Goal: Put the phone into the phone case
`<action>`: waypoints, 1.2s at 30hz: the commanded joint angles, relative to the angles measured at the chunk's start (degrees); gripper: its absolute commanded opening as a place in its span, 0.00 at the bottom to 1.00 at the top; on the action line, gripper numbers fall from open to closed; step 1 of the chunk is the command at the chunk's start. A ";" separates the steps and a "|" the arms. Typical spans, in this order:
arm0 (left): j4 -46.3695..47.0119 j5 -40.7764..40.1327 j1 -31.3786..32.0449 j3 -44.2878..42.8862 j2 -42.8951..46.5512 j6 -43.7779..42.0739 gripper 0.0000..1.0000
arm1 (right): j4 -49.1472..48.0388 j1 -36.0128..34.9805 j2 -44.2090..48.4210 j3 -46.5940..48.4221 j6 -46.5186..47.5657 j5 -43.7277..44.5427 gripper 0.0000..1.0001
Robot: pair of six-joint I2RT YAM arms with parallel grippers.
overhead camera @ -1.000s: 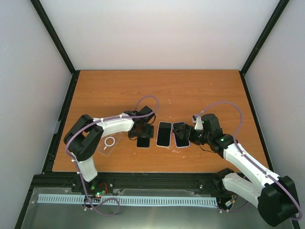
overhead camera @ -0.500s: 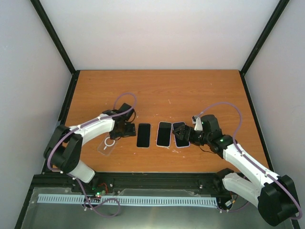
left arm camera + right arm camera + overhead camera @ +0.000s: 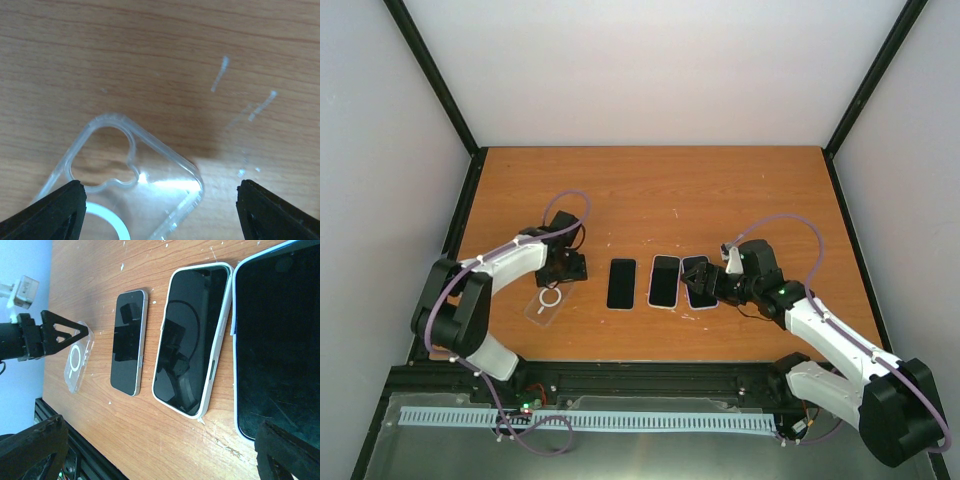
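Observation:
The clear phone case (image 3: 545, 304) with a white ring lies flat at the left; it also shows in the left wrist view (image 3: 142, 187) and the right wrist view (image 3: 77, 357). A bare black phone (image 3: 621, 283) lies screen up to its right, and shows in the right wrist view (image 3: 127, 342). My left gripper (image 3: 564, 269) is open and empty, low over the case's camera-cutout end (image 3: 160, 212). My right gripper (image 3: 704, 284) is open and empty over the rightmost phone (image 3: 160, 460).
A phone in a white case (image 3: 664, 282) (image 3: 192, 340) lies right of the bare phone. A third phone with a pale rim (image 3: 694, 290) (image 3: 277, 340) lies under my right gripper. The table's front edge (image 3: 620, 358) is a little way in front of the row.
My left gripper has left the bare phone lying on the table and moved left to the clear case. The right arm has hardly moved.

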State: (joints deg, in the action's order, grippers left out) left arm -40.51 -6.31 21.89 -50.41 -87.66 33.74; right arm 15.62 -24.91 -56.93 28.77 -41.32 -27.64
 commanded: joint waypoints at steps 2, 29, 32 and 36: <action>3.14 1.06 -1.76 -1.58 -3.64 -4.08 0.83 | 0.03 -0.49 1.26 0.96 1.33 0.05 1.00; 1.51 1.88 -1.76 -3.91 -7.09 -2.71 0.54 | -1.90 -0.49 0.24 0.64 0.85 -0.72 1.00; 1.49 2.27 -1.76 -3.73 -6.55 -2.71 0.49 | -2.06 -0.49 -0.01 0.79 0.58 -0.75 1.00; 1.78 3.57 -1.76 -3.73 -5.86 -2.51 0.41 | -2.47 -0.90 -0.29 0.89 -0.11 -0.84 1.00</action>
State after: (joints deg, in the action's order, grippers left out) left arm -37.89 -4.21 20.36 -53.39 -95.42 30.89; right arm 14.46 -24.97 -56.90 28.77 -41.01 -28.03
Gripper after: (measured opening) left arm 0.439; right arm 0.999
